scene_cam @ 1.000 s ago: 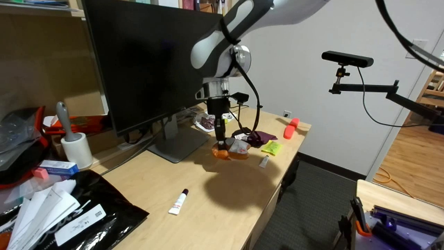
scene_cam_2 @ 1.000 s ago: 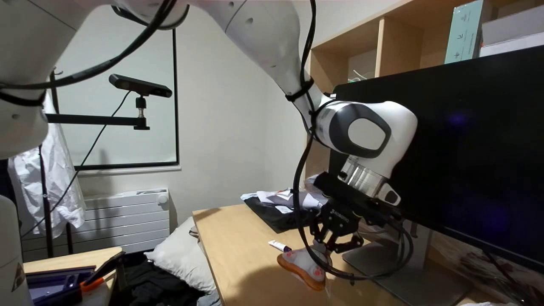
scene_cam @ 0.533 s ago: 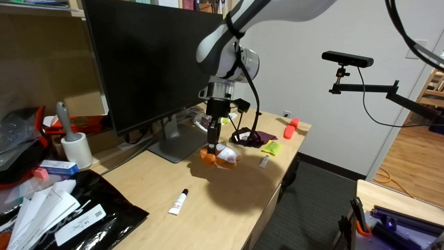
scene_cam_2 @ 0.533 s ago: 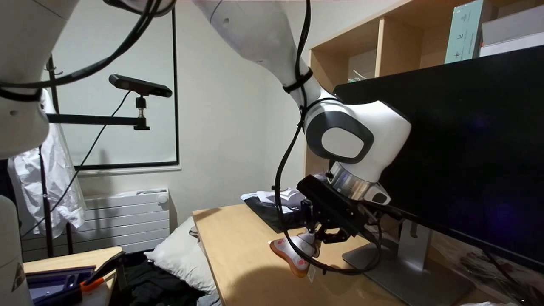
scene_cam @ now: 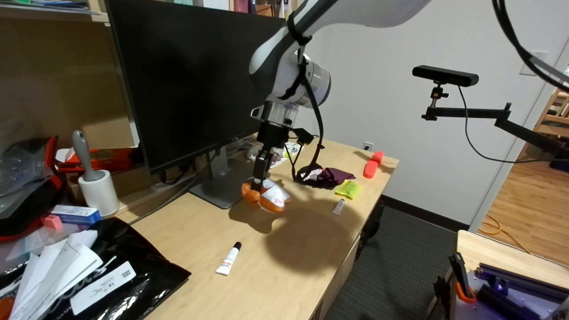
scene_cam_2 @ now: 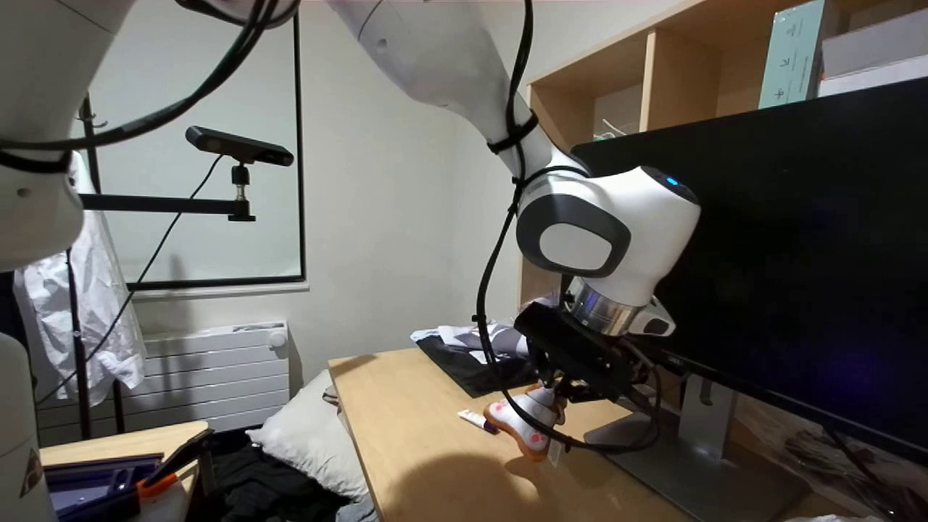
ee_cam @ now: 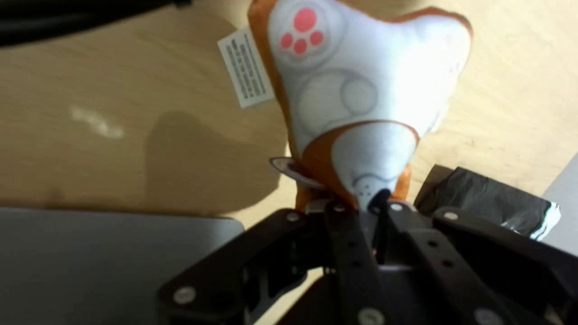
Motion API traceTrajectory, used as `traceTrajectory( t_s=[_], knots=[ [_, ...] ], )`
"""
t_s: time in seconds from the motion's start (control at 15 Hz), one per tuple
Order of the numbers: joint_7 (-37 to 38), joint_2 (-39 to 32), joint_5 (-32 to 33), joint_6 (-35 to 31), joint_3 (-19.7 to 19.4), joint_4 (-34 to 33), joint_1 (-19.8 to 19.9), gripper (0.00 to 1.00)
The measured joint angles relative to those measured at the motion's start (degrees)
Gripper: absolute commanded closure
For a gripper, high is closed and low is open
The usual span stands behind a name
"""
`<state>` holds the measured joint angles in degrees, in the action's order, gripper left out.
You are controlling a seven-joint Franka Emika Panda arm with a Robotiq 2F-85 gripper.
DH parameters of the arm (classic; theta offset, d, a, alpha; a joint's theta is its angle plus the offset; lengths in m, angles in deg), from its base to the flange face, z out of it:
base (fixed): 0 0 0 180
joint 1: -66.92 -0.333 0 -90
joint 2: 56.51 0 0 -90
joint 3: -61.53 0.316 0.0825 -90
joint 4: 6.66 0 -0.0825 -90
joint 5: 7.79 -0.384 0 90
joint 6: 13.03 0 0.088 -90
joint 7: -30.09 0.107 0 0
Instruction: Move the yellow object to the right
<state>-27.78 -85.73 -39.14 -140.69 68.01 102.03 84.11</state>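
The yellow object (scene_cam: pixel 274 194) is a plush animal, orange with a white belly and pink paw prints. My gripper (scene_cam: pixel 257 183) is shut on its head end, and the toy hangs tilted a little above the desk, its shadow falling below. In an exterior view the same yellow object (scene_cam_2: pixel 516 423) shows its white side and orange rim, while a cable and the gripper cover part of it. From the wrist view, the yellow object (ee_cam: pixel 356 85) stretches away from the gripper (ee_cam: pixel 368 208), whose fingers pinch it at the snout; part of the head is hidden behind them.
Close behind stand the monitor (scene_cam: pixel 195 80) and its base (scene_cam: pixel 224 186). A white tube (scene_cam: pixel 229 258) lies on the desk (scene_cam: pixel 249 293). Farther along are a maroon lump (scene_cam: pixel 333 177), a yellow-green packet (scene_cam: pixel 348 189), a small tube (scene_cam: pixel 338 207) and a red item (scene_cam: pixel 373 164). A black bag (scene_cam: pixel 151 271) sits at the near corner.
In an exterior view the gripper, still shut on the plush, has moved left toward the monitor base and the white tube. The gripper and the toy have tilted.
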Motion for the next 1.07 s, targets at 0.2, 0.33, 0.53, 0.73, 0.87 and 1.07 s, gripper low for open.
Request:
traceTrajectory(
  t_s=[0.2, 0.33, 0.53, 0.73, 0.87, 1.07],
  knots=[
    [-8.9, -0.2, -8.7, -7.5, 1.3, 1.3, 0.2, 0.91],
    [-16.7, -0.5, -16.4, -11.7, 2.8, 2.4, 1.3, 0.91],
    [-29.1, -1.5, -28.0, -16.0, 7.7, 3.4, 5.8, 0.91],
    [-41.7, -2.8, -39.3, -16.8, 13.1, 3.3, 12.3, 0.91],
    [-50.0, -3.6, -45.0, -16.8, 16.0, 3.0, 16.4, 0.91],
    [-61.9, -4.8, -51.0, -16.4, 19.0, 2.3, 21.0, 0.91]
  ],
)
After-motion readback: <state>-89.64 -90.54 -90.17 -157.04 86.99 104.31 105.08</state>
